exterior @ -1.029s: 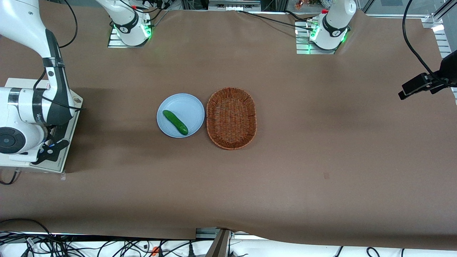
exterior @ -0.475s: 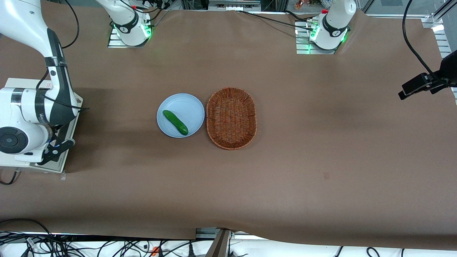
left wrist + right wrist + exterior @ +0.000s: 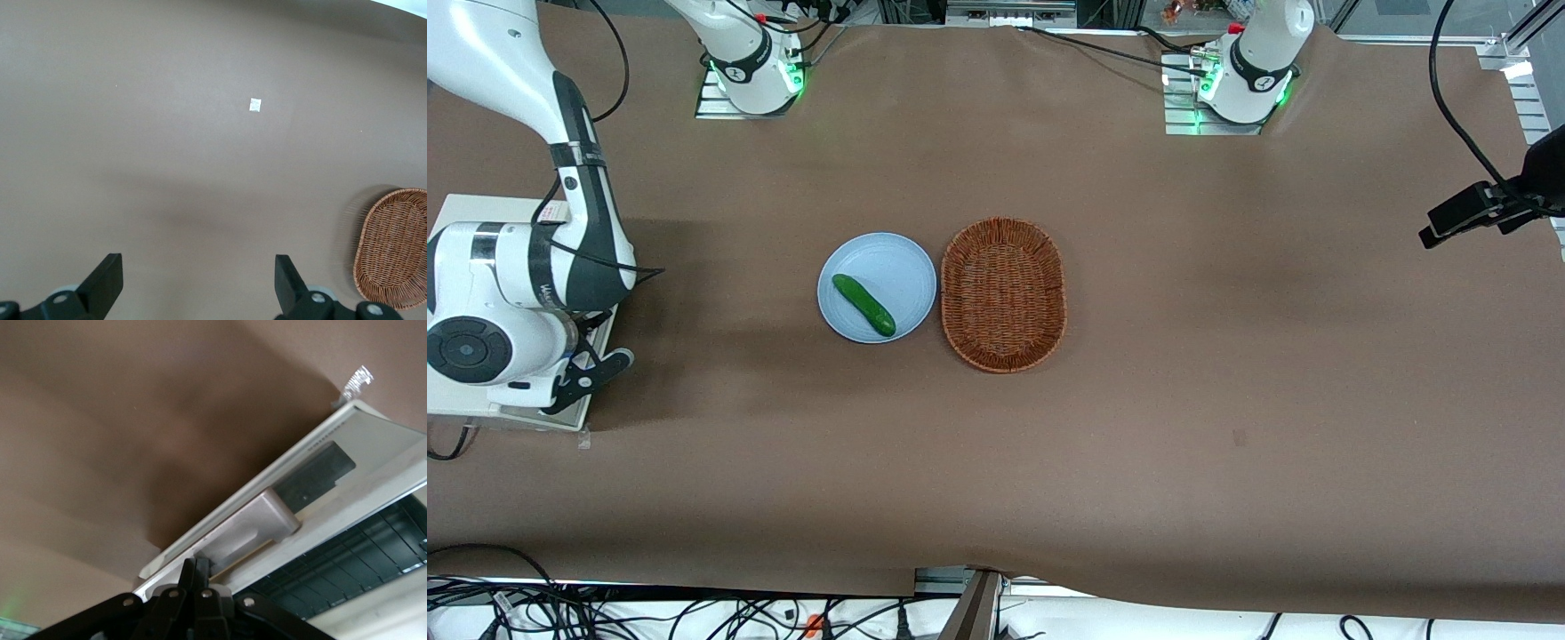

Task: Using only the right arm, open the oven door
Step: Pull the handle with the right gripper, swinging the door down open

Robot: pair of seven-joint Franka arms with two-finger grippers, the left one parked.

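A cucumber (image 3: 863, 305) lies on a blue plate (image 3: 893, 258); the wicker basket (image 3: 1003, 294) beside it holds nothing. The gripper (image 3: 198, 577), fingers shut against the handle (image 3: 250, 526), holds the oven door (image 3: 373, 447) partly open, mostly hidden under the right arm (image 3: 507, 267).

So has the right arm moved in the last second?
Yes. The right arm and its gripper have swung toward the plate, away from the oven.

The shut pincer (image 3: 197, 577) pushed at the oven door (image 3: 313, 500) handle; bare bench (image 3: 720, 373) lay before it, plate (image 3: 898, 258) and basket (image 3: 1003, 294) mid-frame.
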